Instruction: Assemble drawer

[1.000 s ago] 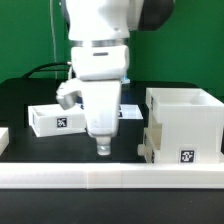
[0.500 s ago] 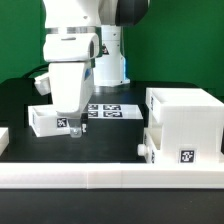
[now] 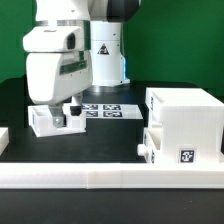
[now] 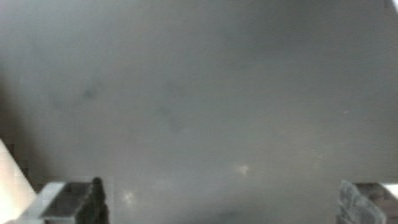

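Gripper [image 3: 61, 117] wide open, holds nothing, low near small tray [image 3: 41, 122]. Big box [image 3: 186, 122] at tray's 3 o'clock.

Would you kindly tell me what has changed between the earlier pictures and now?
The gripper swept toward the exterior view's left and now hangs at the small tray, jaws open, holding nothing. The small tray, the box housing and the marker board stayed where they were.

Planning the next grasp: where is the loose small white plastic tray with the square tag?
The small white tray sits at the exterior view's left on the black table, behind the gripper, beside the marker board.
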Tool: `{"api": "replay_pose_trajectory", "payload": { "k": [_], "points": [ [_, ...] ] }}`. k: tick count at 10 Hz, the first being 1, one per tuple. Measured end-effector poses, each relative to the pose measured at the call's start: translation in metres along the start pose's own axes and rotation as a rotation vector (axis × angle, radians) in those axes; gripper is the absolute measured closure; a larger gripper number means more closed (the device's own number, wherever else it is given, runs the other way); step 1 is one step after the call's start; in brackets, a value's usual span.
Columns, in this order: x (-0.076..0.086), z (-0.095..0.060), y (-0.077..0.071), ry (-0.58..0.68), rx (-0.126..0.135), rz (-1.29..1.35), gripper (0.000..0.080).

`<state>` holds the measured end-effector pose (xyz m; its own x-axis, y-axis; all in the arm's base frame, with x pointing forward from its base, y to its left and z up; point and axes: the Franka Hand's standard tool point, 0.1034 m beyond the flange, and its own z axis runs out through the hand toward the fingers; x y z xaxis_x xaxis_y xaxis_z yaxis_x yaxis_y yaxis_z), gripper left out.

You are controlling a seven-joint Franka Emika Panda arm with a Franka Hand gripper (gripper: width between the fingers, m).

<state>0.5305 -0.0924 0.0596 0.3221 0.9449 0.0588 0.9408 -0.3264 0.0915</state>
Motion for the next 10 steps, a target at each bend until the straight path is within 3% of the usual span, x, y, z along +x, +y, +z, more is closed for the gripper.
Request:
{"api": "replay_pose_trajectory", "payload": {
  "k": [2, 6, 7, 8, 10],
  "points": [
    [-0.001, 0.000, -0.006, -0.002, 0.004, 0.000, 0.0151],
    [0.001, 0.001, -0.007, 0.004, 0.007, 0.274, 0.0151],
    [0.001, 0.000, -0.007, 0.016, -0.017, 0.405, 0.0151],
    [-0.002, 0.001, -0.015, 0.018, -0.024, 0.496, 0.0151],
    [-0.010, 0.002, -0.035, 0.005, -0.007, 0.577, 0.0151]
  ]
}}
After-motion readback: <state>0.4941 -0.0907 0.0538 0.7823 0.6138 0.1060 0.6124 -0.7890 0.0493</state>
